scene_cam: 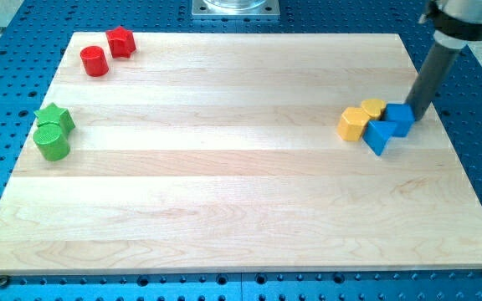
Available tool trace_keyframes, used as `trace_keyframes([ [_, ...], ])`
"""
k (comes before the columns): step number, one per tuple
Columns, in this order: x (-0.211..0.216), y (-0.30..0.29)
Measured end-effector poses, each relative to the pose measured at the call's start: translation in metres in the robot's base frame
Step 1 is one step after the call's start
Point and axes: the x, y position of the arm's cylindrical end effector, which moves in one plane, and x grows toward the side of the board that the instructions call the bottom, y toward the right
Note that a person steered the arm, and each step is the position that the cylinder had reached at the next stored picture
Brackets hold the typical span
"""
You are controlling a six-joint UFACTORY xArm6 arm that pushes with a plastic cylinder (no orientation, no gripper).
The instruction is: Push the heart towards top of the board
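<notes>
Two yellow blocks sit at the view's right. The upper one (373, 107) looks like the heart, though its shape is partly hidden. The lower-left one (353, 124) looks like a hexagon. A blue cube (398, 119) touches them on the right, and a blue triangle (378, 136) lies just below. My tip (414, 118) stands at the blue cube's right edge, touching or almost touching it. The cube is between my tip and the yellow blocks.
A red cylinder (94, 61) and a red star (121, 41) sit at the top left. A green star (54, 118) and a green cylinder (52, 142) sit at the left edge. The wooden board (241, 201) lies on a blue perforated table.
</notes>
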Motion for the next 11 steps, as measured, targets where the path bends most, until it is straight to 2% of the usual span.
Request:
trace_keyframes([
  [1,0.062,-0.048],
  [2,0.066,-0.045],
  [3,0.017,-0.006],
  [4,0.011,-0.033],
  [6,-0.038,-0.169],
  [9,-0.023,-0.053],
  [11,-0.066,-0.092],
])
